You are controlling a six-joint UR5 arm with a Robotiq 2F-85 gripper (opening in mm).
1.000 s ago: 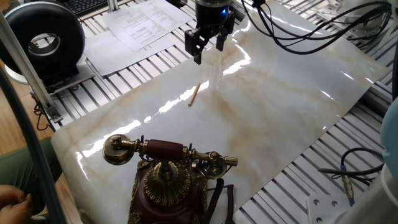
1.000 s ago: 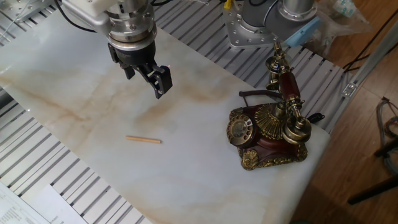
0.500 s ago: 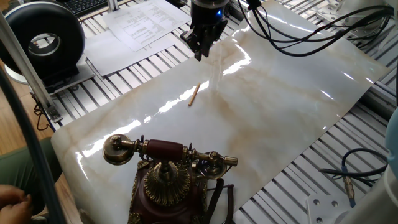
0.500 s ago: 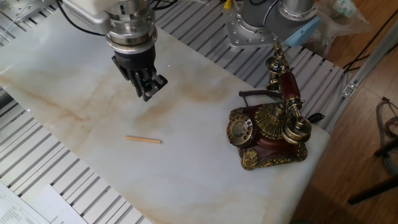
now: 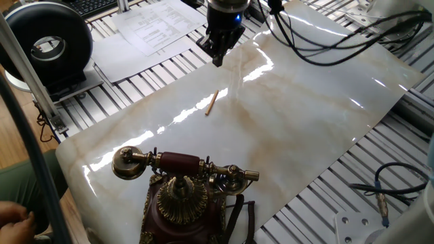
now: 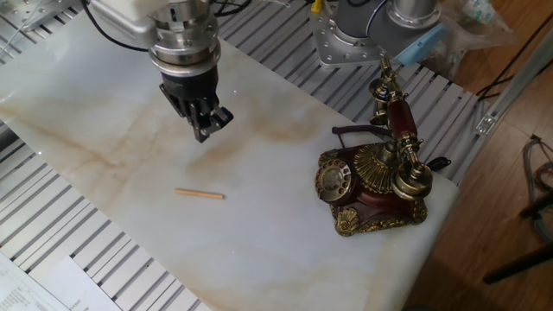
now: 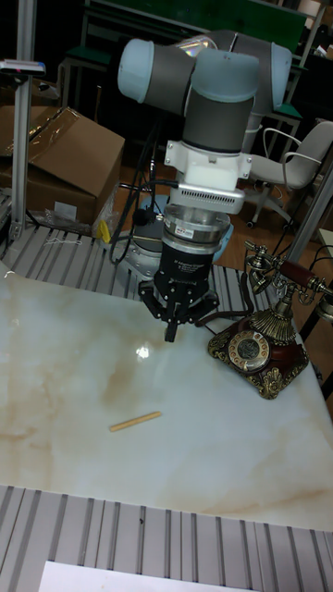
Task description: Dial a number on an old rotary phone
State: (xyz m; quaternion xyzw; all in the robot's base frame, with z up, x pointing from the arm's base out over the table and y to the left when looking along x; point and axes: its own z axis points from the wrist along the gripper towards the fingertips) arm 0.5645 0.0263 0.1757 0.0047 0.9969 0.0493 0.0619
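The old rotary phone stands at the marble slab's edge, maroon with brass trim, and its handset rests across the cradle. Its dial faces the slab's middle. My gripper hangs above the slab, well apart from the phone, with its fingers shut together and nothing between them. It also shows near the slab's far edge in one fixed view as the gripper, and left of the phone in the tall view as the gripper. A thin wooden stick lies flat on the slab below the gripper.
A black ring-shaped device and paper sheets lie beyond the slab's far edge. Ribbed aluminium rails border the marble slab. Black cables trail from the arm. A cardboard box stands behind.
The gripper's fingers were spread open one second ago and have shut together. The arm has barely shifted since. Phone and stick have not moved.
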